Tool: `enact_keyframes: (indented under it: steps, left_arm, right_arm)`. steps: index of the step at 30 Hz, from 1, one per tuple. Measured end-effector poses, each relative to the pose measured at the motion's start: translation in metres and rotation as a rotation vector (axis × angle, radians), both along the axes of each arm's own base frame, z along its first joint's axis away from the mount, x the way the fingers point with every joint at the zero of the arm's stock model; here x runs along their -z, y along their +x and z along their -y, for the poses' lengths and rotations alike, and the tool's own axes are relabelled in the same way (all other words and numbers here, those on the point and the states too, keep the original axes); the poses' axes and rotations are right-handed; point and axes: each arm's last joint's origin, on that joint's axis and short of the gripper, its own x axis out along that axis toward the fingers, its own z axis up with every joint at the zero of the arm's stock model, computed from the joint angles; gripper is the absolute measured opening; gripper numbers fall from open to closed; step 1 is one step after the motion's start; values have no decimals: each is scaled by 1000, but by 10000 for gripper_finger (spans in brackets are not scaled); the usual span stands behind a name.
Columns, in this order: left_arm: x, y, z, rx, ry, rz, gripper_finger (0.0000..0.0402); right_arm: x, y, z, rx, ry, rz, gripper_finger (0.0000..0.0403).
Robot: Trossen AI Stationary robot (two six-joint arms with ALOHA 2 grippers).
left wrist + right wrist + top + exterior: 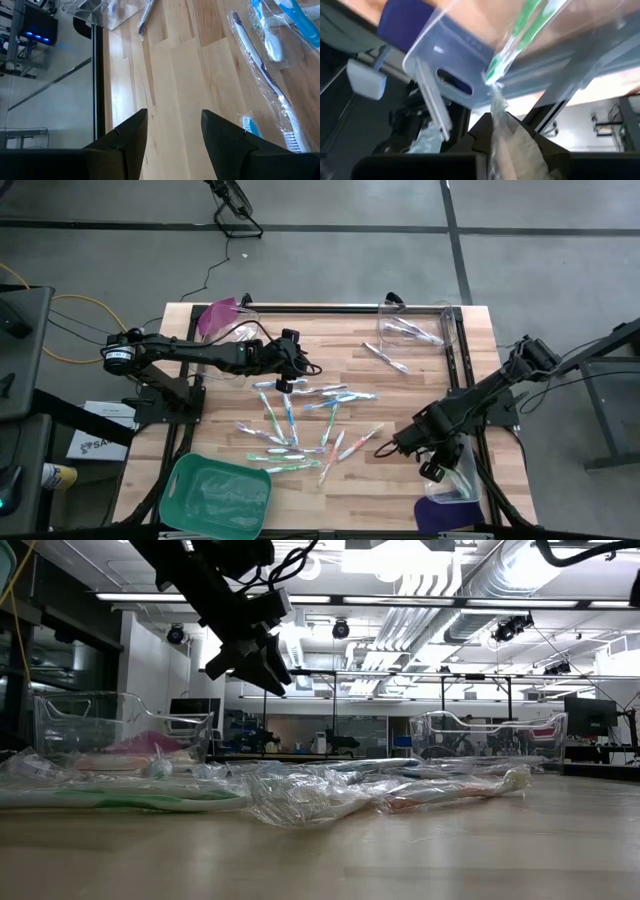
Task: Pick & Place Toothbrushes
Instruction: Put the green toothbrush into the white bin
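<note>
Pale butcher-block planks of the wooden table (420,480) are carrying a loose scatter of thin, plastic-wrapped toothbrushes with white, teal-blue, green and pink handles (300,430), lying mostly in the middle of the top, with a few more inside the clear plastic bin at the far right corner (452,330). A teal plastic tray (180,490) is sitting at the near left corner, and a pink-tinted clear bin (215,315) at the far left.

The left gripper (284,383) is hanging above the far edge of the scatter with its fingers spread apart and nothing between them; its wrist view is showing bare wood in the gap. The nearest brushes are lying just to one side of that gap, a purple-and-white toothbrush (262,75) with its long axis running roughly along the fingers' reach rather than across it, so I judge this arm needs a sideways shift and perhaps a wrist turn before closing.

The right gripper (425,468) is sitting at the near right, over a clear plastic bin with a purple bottom (455,495), and is pinching the crinkled wrapper of a green-handled toothbrush (512,47) that is reaching out towards that bin. It is well apart from the scatter, so the left arm is the nearer one for the next pick.
</note>
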Motion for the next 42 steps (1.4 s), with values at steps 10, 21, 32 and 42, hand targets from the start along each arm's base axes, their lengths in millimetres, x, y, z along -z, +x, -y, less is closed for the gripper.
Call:
enact_keyframes:
  steps: [10,21,32,42]
  left_arm:
    - [0,0,0,0,0,0,177]
    - [0,0,0,0,-1,-5,177]
    - [0,0,0,-2,-3,-4,177]
    - [0,0,0,-3,-4,-3,177]
  right_arm:
    - [1,1,1,-7,-54,28,145]
    - [-4,-2,2,40,-49,32,206]
    - [-8,7,-4,-161,-258,501,207]
    - [4,4,-28,-383,-419,665,207]
